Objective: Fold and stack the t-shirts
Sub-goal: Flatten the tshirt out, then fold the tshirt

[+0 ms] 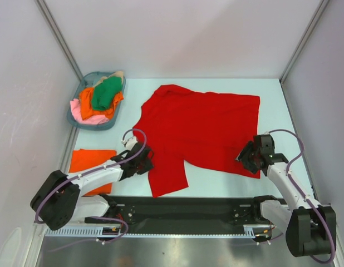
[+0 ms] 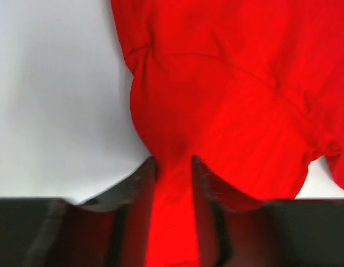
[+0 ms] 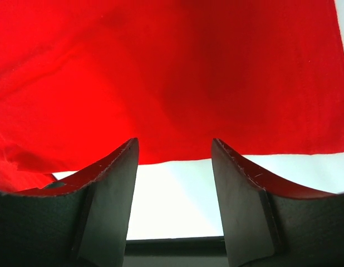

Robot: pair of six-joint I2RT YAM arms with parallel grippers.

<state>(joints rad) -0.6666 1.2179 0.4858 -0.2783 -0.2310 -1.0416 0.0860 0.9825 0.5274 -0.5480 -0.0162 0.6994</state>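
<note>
A bright red t-shirt (image 1: 200, 122) lies spread over the middle of the table, one sleeve hanging toward the near edge. My left gripper (image 1: 143, 161) is at its near left edge. In the left wrist view a ridge of the red cloth (image 2: 227, 83) runs between the narrowed jaws of that gripper (image 2: 173, 160), which is still closing on it. My right gripper (image 1: 245, 158) stands open at the shirt's near right corner. Bare table shows between the fingers of that gripper (image 3: 173, 143), and the hem of the red t-shirt (image 3: 172, 67) lies just past the tips. A folded orange t-shirt (image 1: 91, 161) rests at the near left.
A blue-grey basket (image 1: 72, 119) at the far left holds a green t-shirt (image 1: 107, 94), an orange one (image 1: 83, 104), a pink one (image 1: 86, 115) and a beige one (image 1: 117, 75). White walls close in the table on three sides. A black base rail (image 1: 183, 214) runs along the near edge.
</note>
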